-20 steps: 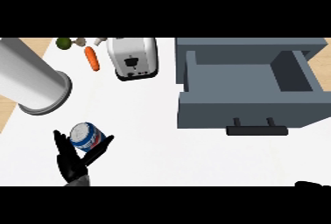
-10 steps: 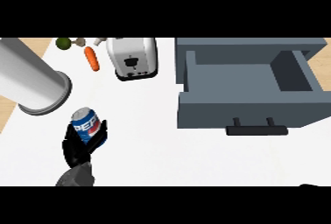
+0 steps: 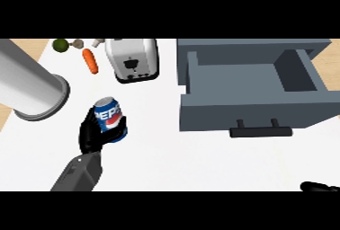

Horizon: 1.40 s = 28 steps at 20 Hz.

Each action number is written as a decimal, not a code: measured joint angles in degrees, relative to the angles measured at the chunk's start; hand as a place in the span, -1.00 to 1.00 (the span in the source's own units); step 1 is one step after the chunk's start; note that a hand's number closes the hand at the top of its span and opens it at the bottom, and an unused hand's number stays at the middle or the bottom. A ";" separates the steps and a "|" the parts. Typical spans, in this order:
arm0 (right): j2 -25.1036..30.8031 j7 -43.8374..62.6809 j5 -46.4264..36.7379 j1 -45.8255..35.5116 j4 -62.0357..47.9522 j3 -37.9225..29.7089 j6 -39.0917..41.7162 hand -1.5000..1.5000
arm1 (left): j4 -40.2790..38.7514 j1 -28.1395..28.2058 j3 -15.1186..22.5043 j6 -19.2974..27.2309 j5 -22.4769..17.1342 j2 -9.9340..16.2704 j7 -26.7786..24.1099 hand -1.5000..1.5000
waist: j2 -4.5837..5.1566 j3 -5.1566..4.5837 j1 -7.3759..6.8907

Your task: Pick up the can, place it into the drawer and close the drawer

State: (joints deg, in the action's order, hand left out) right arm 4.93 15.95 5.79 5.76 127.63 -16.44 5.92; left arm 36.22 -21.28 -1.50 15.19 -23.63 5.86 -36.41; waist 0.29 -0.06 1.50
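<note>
The robot's left hand (image 3: 93, 134) grips a blue Pepsi can (image 3: 110, 118) at the left of the white desk (image 3: 199, 161), black fingers and thumb curled round the can's lower body. The can tilts slightly, its silver top toward the back of the desk and its logo facing up. The grey forearm (image 3: 78, 173) enters from the lower edge beneath it.

To the right, well apart from the can, a grey drawer (image 3: 252, 85) stands pulled open, its interior showing and its dark handle (image 3: 260, 131) on the front panel facing the near edge.

Just beside the can, at the left edge, lies a large silver cylinder (image 3: 30, 87). Behind it, at the back of the desk, a white toaster (image 3: 133, 60) sits with a carrot (image 3: 90, 60) to its left and a small green fruit (image 3: 61, 44) farther left.

Only a dark sliver of the right hand (image 3: 320, 187) shows at the lower right corner; whether it is open or closed cannot be told.
</note>
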 measured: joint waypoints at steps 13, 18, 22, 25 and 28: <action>0.60 1.09 -0.34 -0.65 1.29 -1.64 -0.96 -1.00 | -0.29 -12.88 4.45 -9.95 3.99 -0.39 8.73 1.00 | -0.32 0.05 -1.09; 0.78 1.59 -0.90 -0.49 1.85 -1.93 -1.13 -1.00 | 7.47 -15.85 7.02 -6.62 6.16 -1.35 16.43 1.00 | -0.46 0.08 -1.41; -0.18 0.17 -1.92 0.15 1.12 -1.24 -1.11 -1.00 | 11.80 -20.19 7.99 -4.01 7.10 -2.73 23.28 1.00 | -0.45 0.08 -1.34; 0.64 0.60 -0.99 -0.17 1.03 -2.35 -0.81 -1.00 | 17.49 -22.59 8.70 -2.33 7.41 -2.58 30.12 1.00 | -0.52 0.09 -1.50; 0.98 2.60 -1.02 -1.64 1.64 -1.77 -1.35 -1.00 | 19.77 -26.22 8.95 -0.24 8.42 -3.21 34.84 1.00 | -0.46 0.09 -1.40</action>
State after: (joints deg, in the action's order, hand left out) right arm 5.91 18.55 4.78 4.11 129.27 -18.21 4.57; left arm 55.99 -47.50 7.45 14.95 -15.21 2.65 -1.58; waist -0.17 0.03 0.11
